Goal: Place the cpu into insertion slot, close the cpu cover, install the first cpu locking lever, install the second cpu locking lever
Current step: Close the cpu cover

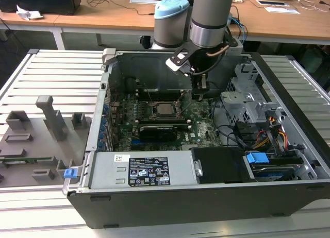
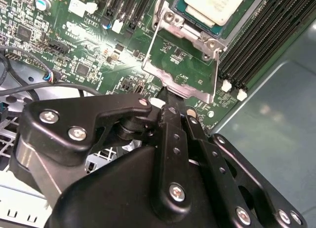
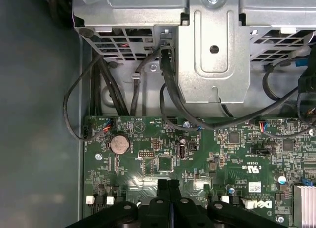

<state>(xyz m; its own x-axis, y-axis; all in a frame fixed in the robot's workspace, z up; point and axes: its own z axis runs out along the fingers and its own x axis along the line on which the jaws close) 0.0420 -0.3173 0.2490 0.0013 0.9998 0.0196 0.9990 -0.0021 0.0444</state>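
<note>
The cpu (image 2: 217, 5) lies flat in the insertion slot (image 2: 170, 21), its silver top facing up; in the exterior view the cpu (image 1: 165, 108) sits mid-board inside the open case. The cpu cover (image 2: 180, 72), a thin silvery frame, stands swung up from the slot, with green board showing through its window. My gripper (image 2: 167, 95) is shut on nothing, close by the cover's free edge, opposite the hinge. In the first wrist view the gripper (image 3: 168, 183) has its black fingers pressed together above the board. The gripper (image 1: 198, 95) hangs just to the exterior view's right of the socket.
A long black expansion card (image 1: 160, 131) lies in front of the socket. Black memory slots (image 2: 256, 50) flank it. A metal drive cage (image 1: 247, 101) with cables (image 3: 168, 104) stands close on the exterior view's right, the power supply (image 1: 139, 171) at the front, and a grey fixture tray (image 1: 31, 140) outside the case.
</note>
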